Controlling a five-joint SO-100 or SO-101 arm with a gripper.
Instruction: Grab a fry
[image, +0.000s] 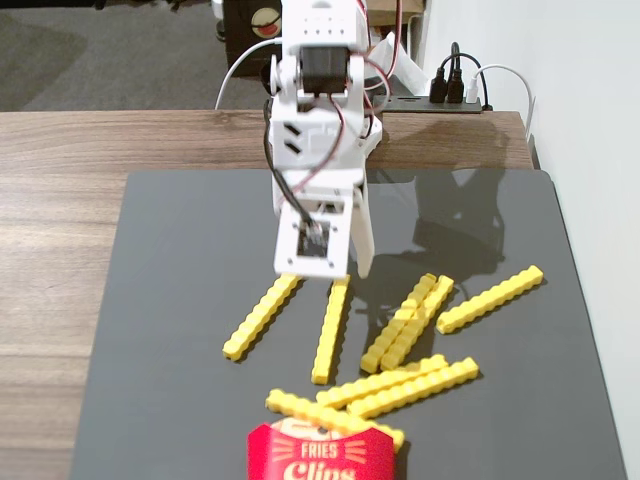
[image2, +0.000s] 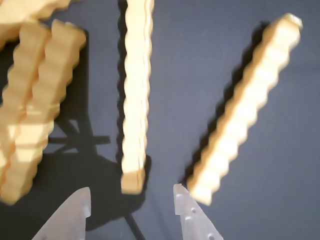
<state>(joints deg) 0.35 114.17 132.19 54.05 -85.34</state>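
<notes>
From the fixed view I see my gripper (image: 338, 272) hanging low over the dark mat (image: 180, 260), its tips just above the far ends of two fries. The wrist view shows the jaws spread apart with nothing between them: one fingertip (image2: 80, 197) sits at about 7 o'clock in that picture, the other at about 5 o'clock, and the near end of the fry (image2: 136, 95) lies in the gap between them, about midway between the two tips. I cannot tell whether either tip touches it. That fry runs straight up toward 12 o'clock in the wrist view; in the fixed view it is the nearly upright stick (image: 331, 328) directly below the gripper. A second fry (image2: 245, 107) slants off toward 1 o'clock in the wrist view, its near end just beside the right fingertip; in the fixed view it is the one angled toward 7 o'clock. A pair of fries (image2: 35, 105) lies side by side, touching, at 9 o'clock in the wrist picture. In the fixed view, more fries (image: 400, 385) are piled at 5 o'clock from the gripper, one lone fry (image: 490, 298) rests at 3 o'clock, and the red carton (image: 320, 455) sits at 6 o'clock on the mat's near edge.
</notes>
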